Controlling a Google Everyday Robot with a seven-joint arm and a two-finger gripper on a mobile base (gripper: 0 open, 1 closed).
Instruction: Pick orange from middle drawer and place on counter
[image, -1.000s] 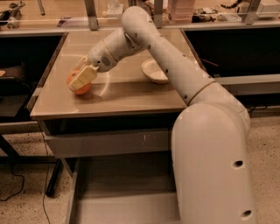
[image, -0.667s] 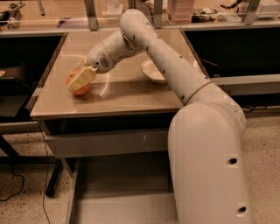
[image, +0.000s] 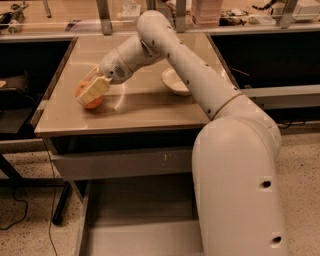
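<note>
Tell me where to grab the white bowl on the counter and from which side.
Probably best: pinch the white bowl at its rim from above, one finger inside and one outside, since it sits upright, shallow and open on the counter. Take the rim side nearer the orange, which shows; the arm hides the other side. The gripper is farther along the counter, opening at the orange.

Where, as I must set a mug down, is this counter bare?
Bare: the glossy tan counter along its front, from round orange fruit to the right edge. Crowded: left, end effector at the fruit; far right, shallow white bowl.
</note>
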